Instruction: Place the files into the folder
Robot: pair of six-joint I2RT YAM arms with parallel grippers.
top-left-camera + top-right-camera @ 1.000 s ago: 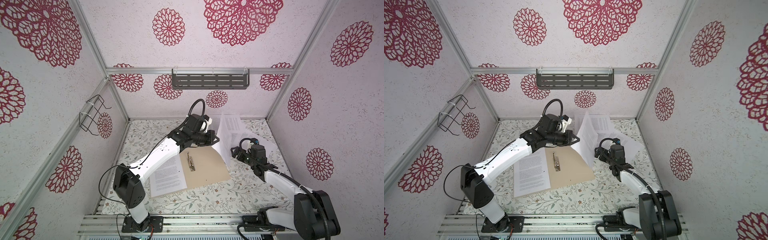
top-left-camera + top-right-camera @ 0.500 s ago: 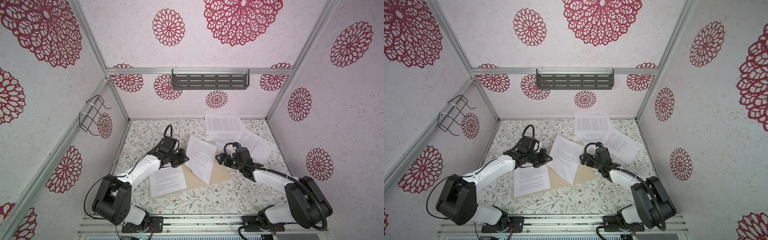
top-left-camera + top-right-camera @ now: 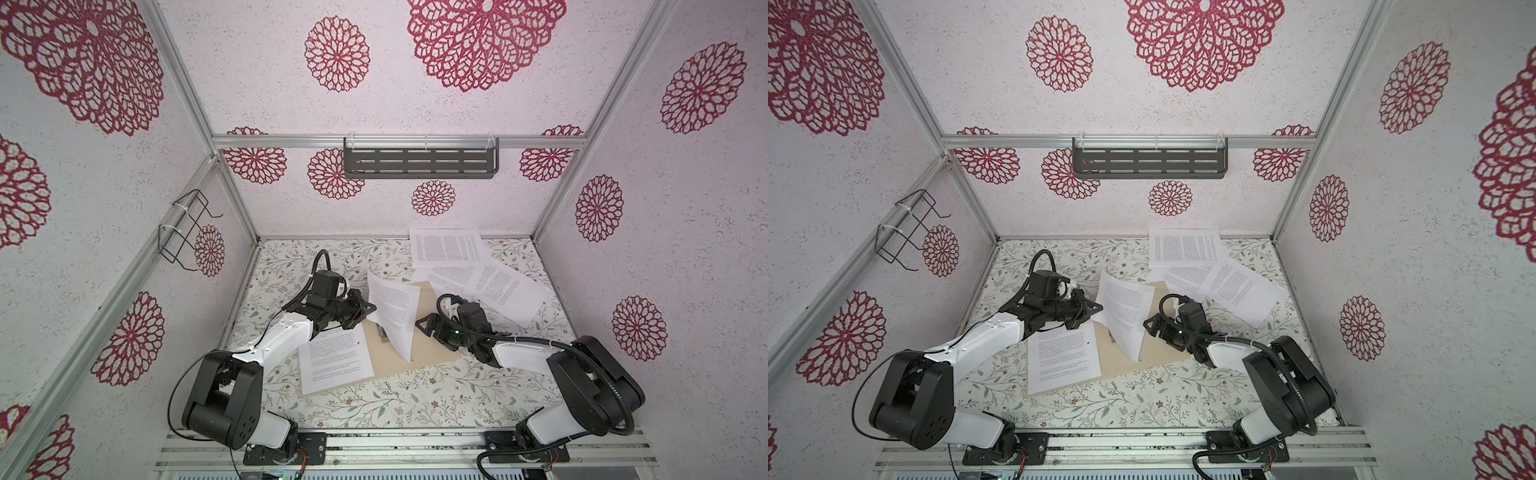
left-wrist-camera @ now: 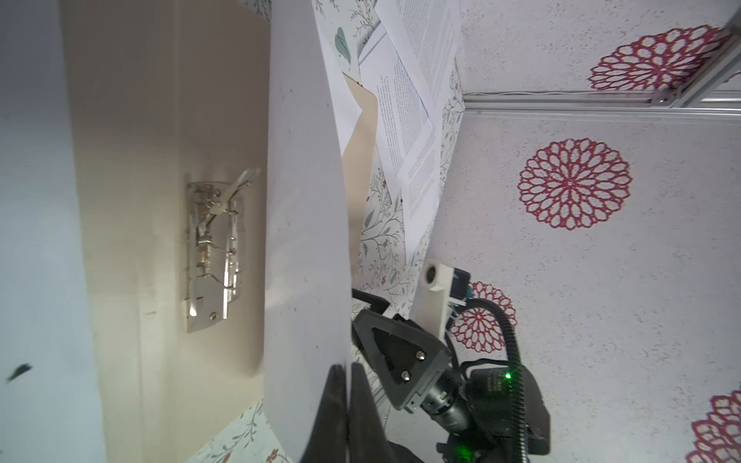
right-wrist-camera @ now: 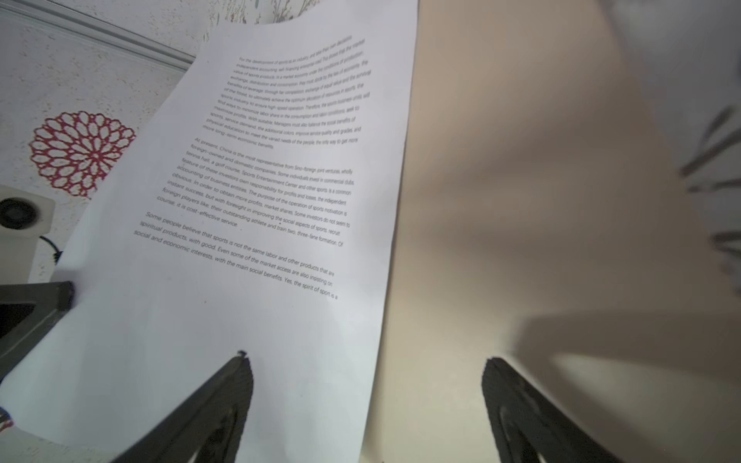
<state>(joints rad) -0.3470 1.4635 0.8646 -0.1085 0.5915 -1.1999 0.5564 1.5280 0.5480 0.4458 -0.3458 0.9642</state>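
Your left end effector (image 3: 369, 308) pinched a thin, curling printed sheet (image 3: 392, 316) over the flat tan folder (image 3: 432, 353) mid-frame; your right end effector (image 3: 422, 326) gaped wide.

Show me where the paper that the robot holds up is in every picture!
In a top view: the held sheet is raised over the folder.
In a top view: same spot, over the folder.
Left wrist: its blank back, beside the folder's metal clip.
Right wrist: its printed side, next to bare folder.
Shared landmark: the tan folder, seen in all four.
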